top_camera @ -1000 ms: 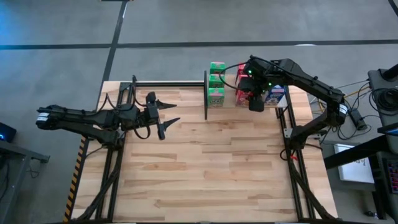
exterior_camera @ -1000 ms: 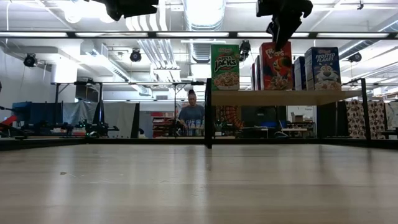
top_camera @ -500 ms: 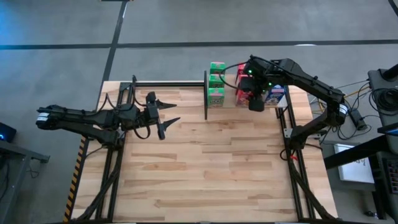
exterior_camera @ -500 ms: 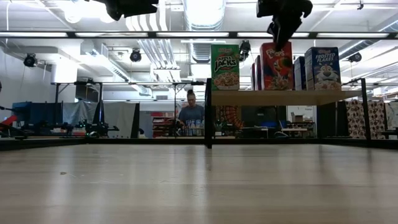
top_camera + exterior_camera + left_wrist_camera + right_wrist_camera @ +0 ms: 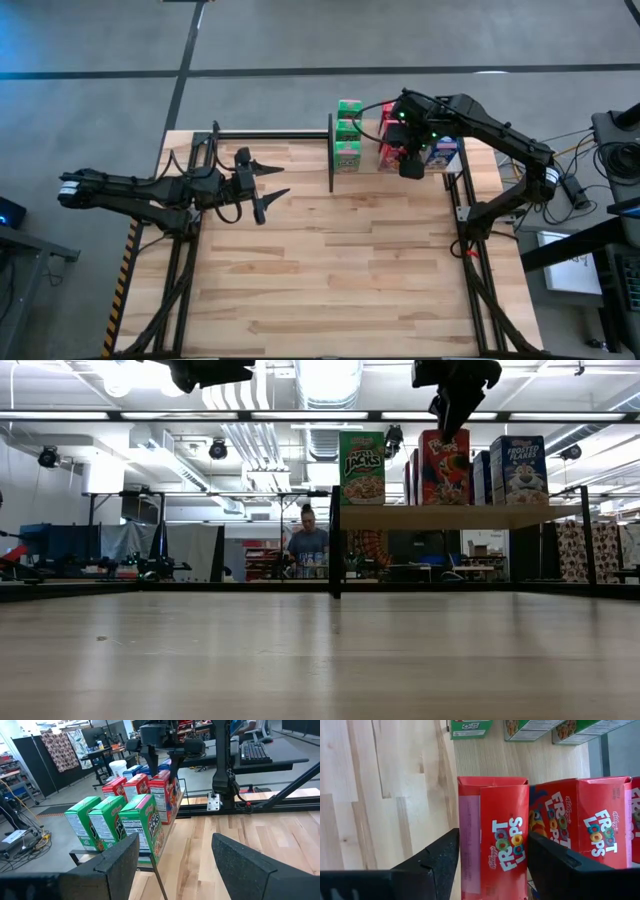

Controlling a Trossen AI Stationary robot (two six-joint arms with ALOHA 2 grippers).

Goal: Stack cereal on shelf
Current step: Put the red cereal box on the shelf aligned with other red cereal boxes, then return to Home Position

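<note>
The right wrist view shows the right gripper (image 5: 492,865) spread, straddling the upright front red box (image 5: 494,840) on the shelf (image 5: 520,762). Left gripper (image 5: 268,192) gapes.

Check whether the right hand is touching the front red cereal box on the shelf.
Cannot tell. In the right wrist view the right hand straddles the front red cereal box, its fingers close beside the box's sides, but no view shows contact or a gap plainly.
</note>
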